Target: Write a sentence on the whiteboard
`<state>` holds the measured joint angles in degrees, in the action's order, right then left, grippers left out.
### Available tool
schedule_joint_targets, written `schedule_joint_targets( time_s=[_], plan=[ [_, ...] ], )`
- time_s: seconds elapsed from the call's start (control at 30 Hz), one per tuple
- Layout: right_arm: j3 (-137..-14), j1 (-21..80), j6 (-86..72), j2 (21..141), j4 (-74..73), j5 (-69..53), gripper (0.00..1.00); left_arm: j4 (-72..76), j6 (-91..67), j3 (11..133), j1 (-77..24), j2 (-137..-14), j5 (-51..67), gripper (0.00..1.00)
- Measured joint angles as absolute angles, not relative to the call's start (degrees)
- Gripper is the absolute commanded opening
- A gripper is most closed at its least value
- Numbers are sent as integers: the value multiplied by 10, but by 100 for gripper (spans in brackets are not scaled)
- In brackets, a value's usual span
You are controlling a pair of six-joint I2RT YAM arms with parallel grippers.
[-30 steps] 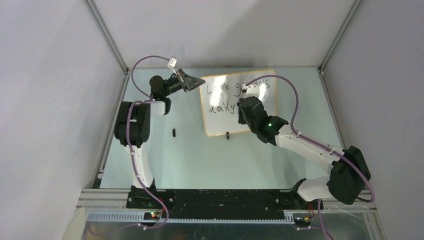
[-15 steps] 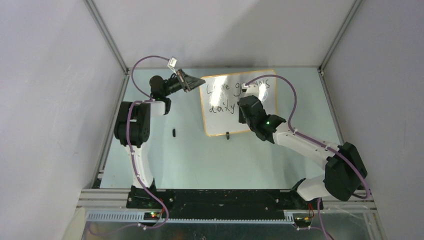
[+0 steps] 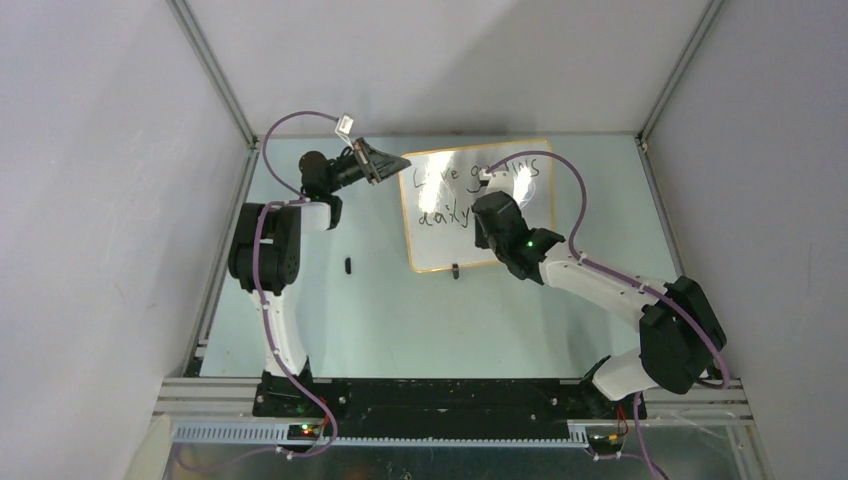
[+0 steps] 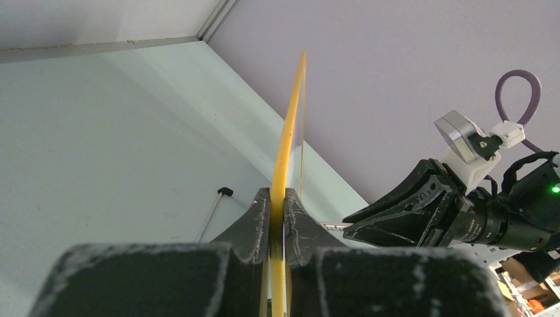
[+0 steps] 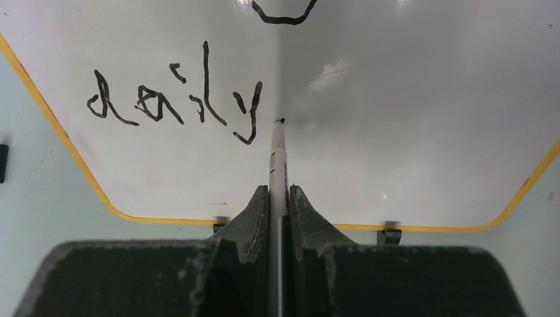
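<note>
While left fingers [image 4: 254,224] pinch whiteboard [image 3: 445,245] rim, right fingers [image 5: 254,218] clamp marker [image 5: 278,155] — tip against board, just right of sentence [image 5: 158,109].

- The right arm's elbow [image 3: 668,335] swings left, inward from the right-hand wall, and sits a little farther up in the top view.
- Its forearm [image 3: 600,285] follows and shifts left with it.
- The right end effector [image 5: 278,198], closed on the marker [image 5: 278,152], slides slightly left in front of the whiteboard [image 3: 440,250], toward the written word "daily".
- The green light [image 3: 527,241] on that wrist now lies farther left and slightly higher.
- The purple cable [image 3: 575,190] looping over the board pulls in leftward with the arm.
</note>
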<state>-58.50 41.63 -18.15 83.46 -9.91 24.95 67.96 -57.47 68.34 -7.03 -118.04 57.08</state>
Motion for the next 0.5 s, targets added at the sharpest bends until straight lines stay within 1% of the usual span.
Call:
schedule_joint_targets(
  time_s=[0.23,0.33,0.5],
  plan=[
    [-585,417,-182,833,-99,250,0,680,-575,683,-70,-1180,571,0],
    [-582,422,-180,821,-98,250,0,680,-575,683,-70,-1180,571,7],
    [-560,426,-180,760,-83,250,0,680,-575,683,-70,-1180,571,13]
  ],
)
